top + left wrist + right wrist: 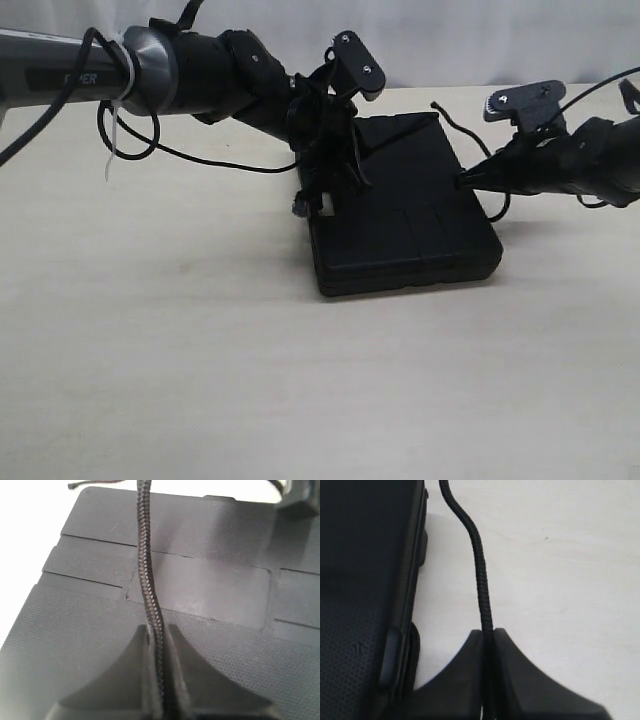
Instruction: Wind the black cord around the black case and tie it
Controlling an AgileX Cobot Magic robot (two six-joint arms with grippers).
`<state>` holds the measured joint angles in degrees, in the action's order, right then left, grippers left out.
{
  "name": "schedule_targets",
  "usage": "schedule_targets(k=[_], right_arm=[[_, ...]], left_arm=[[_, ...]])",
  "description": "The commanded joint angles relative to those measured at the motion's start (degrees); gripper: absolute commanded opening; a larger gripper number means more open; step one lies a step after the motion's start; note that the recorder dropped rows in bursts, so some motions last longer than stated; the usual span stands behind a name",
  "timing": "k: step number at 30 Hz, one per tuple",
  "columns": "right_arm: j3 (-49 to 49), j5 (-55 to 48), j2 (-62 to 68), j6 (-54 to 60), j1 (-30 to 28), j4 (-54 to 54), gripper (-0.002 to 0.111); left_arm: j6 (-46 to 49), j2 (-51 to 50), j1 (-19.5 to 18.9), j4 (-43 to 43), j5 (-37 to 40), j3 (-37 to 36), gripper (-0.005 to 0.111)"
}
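Note:
The black case (410, 215) lies flat in the middle of the table. My left gripper (335, 190) hangs over the case's left edge, shut on the black cord (145, 570). In the left wrist view the braided cord runs from the jaws (160, 630) across the case lid (210, 585). My right gripper (462, 183) sits just off the case's right edge, also shut on the cord (480, 575). In the right wrist view the cord leads from that gripper (488, 631) over the table beside the case (365, 580). A loose stretch of cord (452, 122) curls behind the case's right corner.
The pale wooden table (200, 350) stretches in front and to the left. A smooth arm cable (215, 160) with a white zip tie (115, 95) trails from the left arm. A camera mount (358, 62) rises above the left gripper.

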<state>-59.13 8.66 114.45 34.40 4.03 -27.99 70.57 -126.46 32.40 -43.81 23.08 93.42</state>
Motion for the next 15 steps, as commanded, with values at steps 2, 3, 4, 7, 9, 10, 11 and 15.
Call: schedule_targets(k=[2,3,4,7,9,10,11,15], right_arm=[[3.53,3.82,-3.63,-0.79,0.09,1.26,0.004],[4.43,4.91,-3.91,-0.94,0.09,2.45,0.004],[5.37,6.18,-3.94,-1.45,0.09,3.68,0.004],[8.07,10.76,-3.94,-6.15,0.09,10.31,0.004],[9.89,14.97,-3.94,-13.55,0.09,18.46,0.004],[10.93,17.72,-3.94,-18.15,0.09,23.56,0.004],[11.97,20.16,-4.02,-21.57,0.09,27.99,0.004],[14.19,28.36,-4.02,-30.72,0.09,43.05,0.004]], left_arm=[[-0.13,0.03,0.05,-0.38,-1.84,-0.05,0.000],[-0.13,0.03,0.05,-0.38,-2.47,-0.05,0.000],[-0.24,0.03,0.05,-0.63,-3.18,-0.05,0.000],[-1.84,0.03,0.05,-3.69,-6.57,-0.05,0.000],[-1.84,0.03,0.05,-7.46,-8.83,-0.05,0.000],[-1.84,0.03,0.05,-8.41,-9.73,-0.05,0.000],[-1.84,0.03,0.05,-8.66,-10.35,-0.05,0.000],[-2.06,-0.51,-0.17,-9.11,-13.18,-0.05,0.000]])
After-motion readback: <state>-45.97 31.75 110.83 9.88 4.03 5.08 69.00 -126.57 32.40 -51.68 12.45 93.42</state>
